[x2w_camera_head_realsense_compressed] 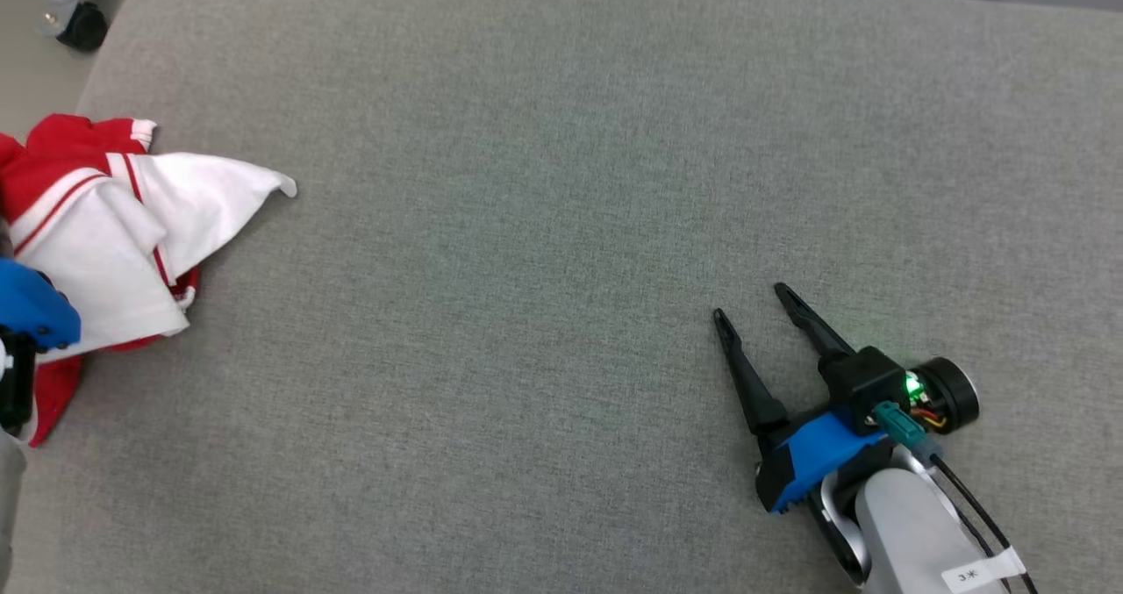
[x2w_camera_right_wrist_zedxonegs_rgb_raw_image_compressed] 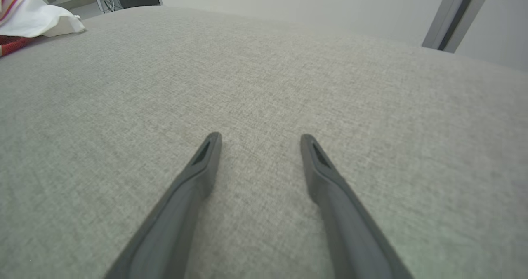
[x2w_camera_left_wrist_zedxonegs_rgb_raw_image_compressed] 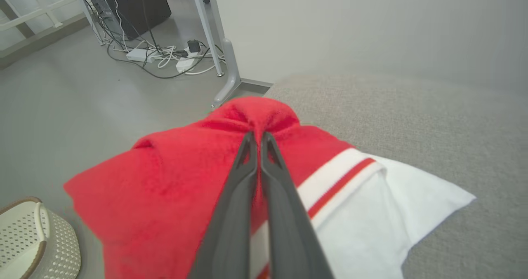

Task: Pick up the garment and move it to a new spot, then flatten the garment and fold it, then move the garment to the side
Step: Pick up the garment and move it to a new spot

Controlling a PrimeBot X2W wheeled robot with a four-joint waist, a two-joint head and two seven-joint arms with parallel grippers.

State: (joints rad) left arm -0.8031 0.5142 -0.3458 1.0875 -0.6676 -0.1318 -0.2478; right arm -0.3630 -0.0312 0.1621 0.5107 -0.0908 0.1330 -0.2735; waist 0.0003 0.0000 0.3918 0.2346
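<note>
Grey fabric worktop [x2w_camera_head_realsense_compressed: 561, 138], wide and mostly bare; pale floor [x2w_camera_left_wrist_zedxonegs_rgb_raw_image_compressed: 62, 106] beyond its left edge. On that floor: a tangle of cables [x2w_camera_left_wrist_zedxonegs_rgb_raw_image_compressed: 161, 58], a white desk leg [x2w_camera_left_wrist_zedxonegs_rgb_raw_image_compressed: 225, 56], a dark computer case [x2w_camera_left_wrist_zedxonegs_rgb_raw_image_compressed: 136, 3].

Containers: one cream perforated basket [x2w_camera_left_wrist_zedxonegs_rgb_raw_image_compressed: 49, 246] with a brown rim, on the floor below the worktop corner. Its inside is barely in sight, so I cannot tell what it holds.

Garment [x2w_camera_head_realsense_compressed: 96, 243]: red and white, bunched at the worktop's left edge, part of it over the corner. The heap's long axis runs roughly along that edge, far to near. One white pointed corner juts out toward the worktop's middle. Red-and-white striped trim crosses the white panel.

My left claw [x2w_camera_left_wrist_zedxonegs_rgb_raw_image_compressed: 258, 135]: fingers pressed together, pinching a raised fold of the garment's red cloth. The red bulges just past the tips.

My right claw [x2w_camera_head_realsense_compressed: 750, 302]: fingers spread, holding nothing, low over bare grey fabric on the near right, well apart from the garment. Cannot tell whether its tips touch the surface.
</note>
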